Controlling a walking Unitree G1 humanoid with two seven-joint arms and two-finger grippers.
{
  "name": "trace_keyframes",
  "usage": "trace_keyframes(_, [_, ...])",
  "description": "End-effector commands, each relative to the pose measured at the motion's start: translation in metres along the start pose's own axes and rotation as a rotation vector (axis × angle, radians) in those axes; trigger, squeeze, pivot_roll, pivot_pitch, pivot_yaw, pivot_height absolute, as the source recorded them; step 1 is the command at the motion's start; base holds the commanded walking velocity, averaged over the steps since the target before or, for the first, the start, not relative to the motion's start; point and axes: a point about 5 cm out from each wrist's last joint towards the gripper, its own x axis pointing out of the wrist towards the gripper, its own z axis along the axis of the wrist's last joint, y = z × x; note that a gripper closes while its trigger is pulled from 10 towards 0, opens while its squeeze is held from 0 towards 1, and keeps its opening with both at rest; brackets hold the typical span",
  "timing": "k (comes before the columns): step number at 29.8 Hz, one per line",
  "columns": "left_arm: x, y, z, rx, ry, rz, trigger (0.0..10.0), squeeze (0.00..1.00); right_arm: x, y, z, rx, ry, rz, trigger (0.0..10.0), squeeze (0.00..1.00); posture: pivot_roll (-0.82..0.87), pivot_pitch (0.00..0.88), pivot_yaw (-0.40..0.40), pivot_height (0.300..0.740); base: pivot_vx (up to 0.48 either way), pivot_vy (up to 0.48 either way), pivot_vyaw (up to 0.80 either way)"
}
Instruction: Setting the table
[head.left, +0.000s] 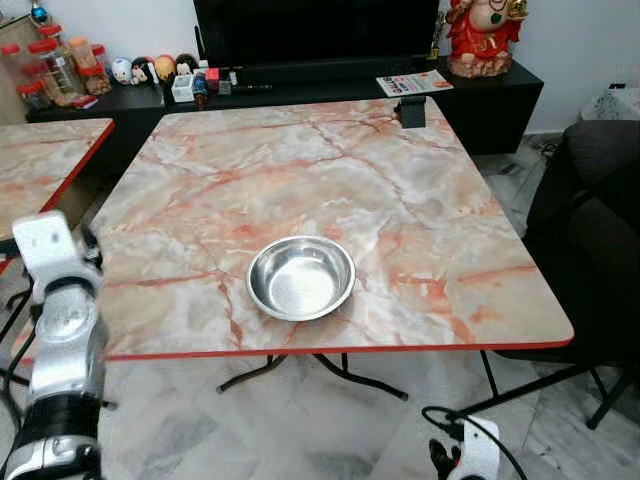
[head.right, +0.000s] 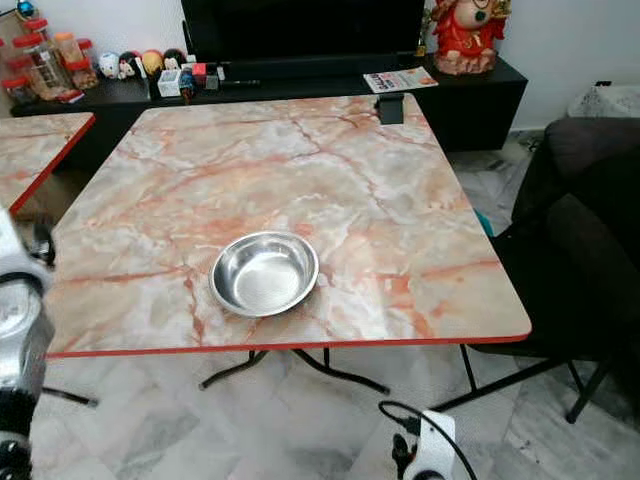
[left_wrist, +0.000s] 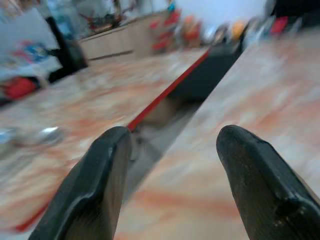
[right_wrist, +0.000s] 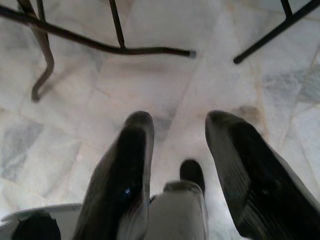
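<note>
Left gripper agape beside marbled table (round steel bowl); right gripper likewise.

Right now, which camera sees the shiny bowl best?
The left eye view: the steel bowl sits whole and sharp near the marble table's front edge, empty. The right eye view shows it equally whole, a little further left. The left wrist view looks across blurred tabletops; the right wrist view faces the floor.

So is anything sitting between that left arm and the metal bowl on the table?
Nothing visible. The left gripper, jaws open, is beside the table's left edge, and the marble top between it and the bowl is bare. The right gripper hangs low over the floor.
</note>
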Motion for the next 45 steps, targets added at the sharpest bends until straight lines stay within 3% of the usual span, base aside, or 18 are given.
trace_keyframes(1, [0.002, 0.001, 0.005, 0.047, -0.044, 0.007, 10.0, 0.00, 0.001, 0.002, 0.001, -0.003, -0.006, 0.006, 10.0, 0.00, -0.15, 0.000, 0.054, 0.740, 0.000, 0.000, 0.00])
trace_keyframes(4, [-0.014, 0.025, -0.046, 0.238, 0.108, 0.088, 10.0, 0.00, 0.001, 0.003, 0.001, 0.003, -0.006, 0.004, 10.0, 0.00, -0.15, 0.000, 0.063, 0.740, 0.000, 0.000, 0.00])
trace_keyframes(6, [-0.024, 0.039, -0.068, 0.307, 0.174, 0.155, 10.0, 0.00, 0.000, 0.003, 0.000, 0.007, -0.006, 0.001, 10.0, 0.00, -0.15, 0.000, 0.068, 0.740, 0.000, 0.000, 0.00])
trace_keyframes(10, [-0.042, 0.057, -0.094, 0.379, 0.252, 0.236, 10.0, 0.00, 0.000, 0.002, -0.002, 0.010, -0.002, -0.003, 10.0, 0.00, -0.14, 0.000, 0.066, 0.740, 0.000, 0.000, 0.00])
trace_keyframes(13, [-0.060, 0.063, -0.117, 0.426, 0.343, 0.249, 10.0, 0.00, -0.001, 0.002, -0.003, 0.010, 0.003, -0.004, 10.0, 0.00, -0.14, 0.000, 0.066, 0.740, 0.000, 0.000, 0.00])
trace_keyframes(17, [-0.071, 0.062, -0.132, 0.454, 0.401, 0.225, 10.0, 0.00, -0.001, 0.002, -0.004, 0.010, 0.004, -0.004, 10.0, 0.00, -0.14, 0.000, 0.067, 0.740, 0.000, 0.000, 0.00])
trace_keyframes(20, [-0.102, 0.052, -0.166, 0.446, 0.591, 0.109, 10.0, 0.00, 0.000, 0.002, -0.003, 0.011, 0.004, -0.008, 10.0, 0.00, -0.15, 0.000, 0.071, 0.740, 0.000, 0.000, 0.00])
trace_keyframes(23, [-0.115, 0.044, -0.177, 0.413, 0.665, 0.049, 10.0, 0.00, 0.000, 0.002, -0.003, 0.011, 0.005, -0.010, 10.0, 0.00, -0.15, 0.000, 0.072, 0.740, 0.000, 0.000, 0.00])
trace_keyframes(24, [-0.132, 0.025, -0.190, 0.257, 0.779, -0.040, 10.0, 0.00, 0.000, 0.001, -0.002, 0.008, 0.006, -0.012, 10.0, 0.00, -0.15, 0.000, 0.067, 0.740, 0.000, 0.000, 0.00])
trace_keyframes(25, [-0.137, 0.016, -0.192, 0.204, 0.805, -0.085, 10.0, 0.00, 0.000, 0.001, -0.002, 0.008, 0.007, -0.013, 10.0, 0.00, -0.15, 0.000, 0.065, 0.740, 0.000, 0.000, 0.00])
trace_keyframes(26, [-0.137, 0.016, -0.192, 0.204, 0.805, -0.085, 10.0, 0.00, 0.000, 0.001, -0.002, 0.008, 0.007, -0.013, 10.0, 0.00, -0.15, 0.000, 0.065, 0.740, 0.000, 0.000, 0.00])
trace_keyframes(28, [-0.147, -0.005, -0.195, 0.157, 0.830, -0.221, 10.0, 0.00, 0.000, 0.000, -0.002, -0.004, 0.012, -0.018, 10.0, 0.00, -0.15, 0.000, 0.063, 0.740, 0.000, 0.000, 0.00])
trace_keyframes(29, [-0.147, -0.005, -0.195, 0.157, 0.830, -0.221, 10.0, 0.00, 0.000, 0.000, -0.002, -0.004, 0.012, -0.018, 10.0, 0.00, -0.15, 0.000, 0.063, 0.740, 0.000, 0.000, 0.00])
trace_keyframes(31, [-0.162, -0.036, -0.196, 0.125, 0.855, -0.414, 10.0, 0.00, 0.000, -0.002, -0.001, -0.012, 0.017, -0.022, 10.0, 0.00, -0.15, 0.000, 0.059, 0.740, 0.000, 0.000, 0.00])
trace_keyframes(33, [-0.172, -0.050, -0.197, 0.112, 0.873, -0.494, 10.0, 0.00, 0.000, -0.003, -0.001, -0.012, 0.017, -0.024, 10.0, 0.00, -0.16, 0.000, 0.059, 0.740, 0.000, 0.000, 0.00])
trace_keyframes(39, [-0.187, -0.068, -0.198, 0.153, 0.890, -0.601, 10.0, 0.00, 0.001, -0.004, 0.001, -0.007, 0.016, -0.029, 10.0, 0.00, -0.16, 0.000, 0.058, 0.740, 0.000, 0.000, 0.00])
trace_keyframes(43, [-0.187, -0.077, -0.195, 0.076, 0.897, -0.611, 10.0, 0.00, 0.001, -0.006, 0.003, 0.007, 0.010, -0.035, 10.0, 0.00, -0.18, 0.000, 0.062, 0.740, 0.000, 0.000, 0.00])
trace_keyframes(45, [-0.188, -0.079, -0.195, 0.079, 0.899, -0.626, 10.0, 0.00, 0.001, -0.006, 0.003, 0.004, 0.012, -0.037, 10.0, 0.00, -0.18, 0.000, 0.061, 0.740, 0.000, 0.000, 0.00])
